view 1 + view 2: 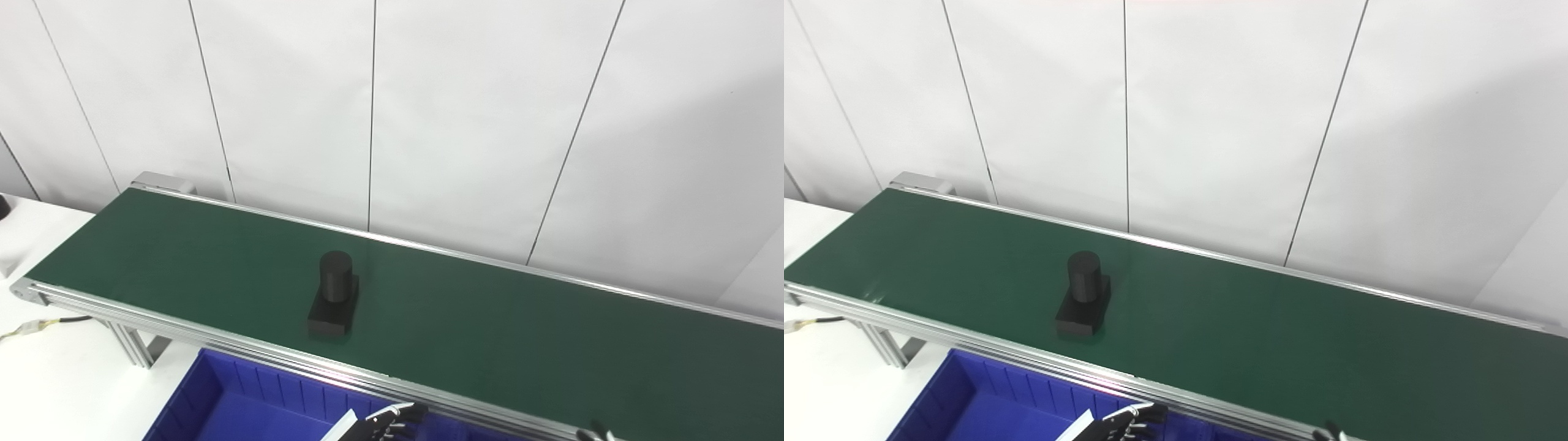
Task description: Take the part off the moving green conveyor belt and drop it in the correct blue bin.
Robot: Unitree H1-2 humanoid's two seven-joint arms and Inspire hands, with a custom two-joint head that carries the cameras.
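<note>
Black part [332, 300] upright on green belt [490, 324], blue bin [208, 398] below near rail

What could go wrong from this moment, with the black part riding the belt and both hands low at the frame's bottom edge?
1. The black part stands on the green conveyor belt well away from the left hand, so a late reach could miss it.
2. Its upright cylinder on a flat base might tip if nudged sideways.
3. Only one blue bin shows, partly, and the right hand is barely in view; bin choice is uncertain.
</note>
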